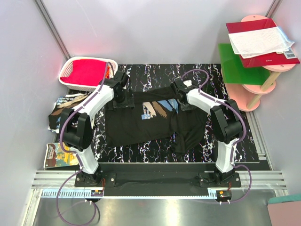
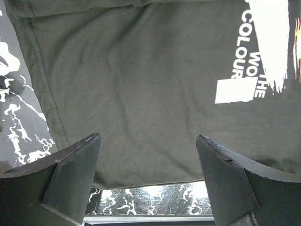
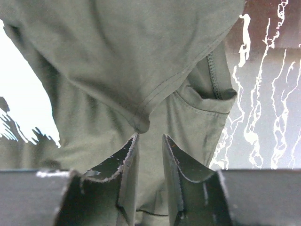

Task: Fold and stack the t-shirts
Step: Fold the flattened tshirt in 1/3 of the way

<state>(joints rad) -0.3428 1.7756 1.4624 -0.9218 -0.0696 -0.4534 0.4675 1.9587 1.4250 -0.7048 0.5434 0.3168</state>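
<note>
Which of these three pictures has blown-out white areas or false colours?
Top external: evenly lit, sharp, the t-shirt reads black. Left wrist: the print is blown out to flat white, cloth looks grey-green. Right wrist: same grey-green cast, white print at the left edge overexposed.

The top view looks down from high on the near side of the shirt [image 1: 136, 129], taking in all of it; both wrist views face that shirt close up
</note>
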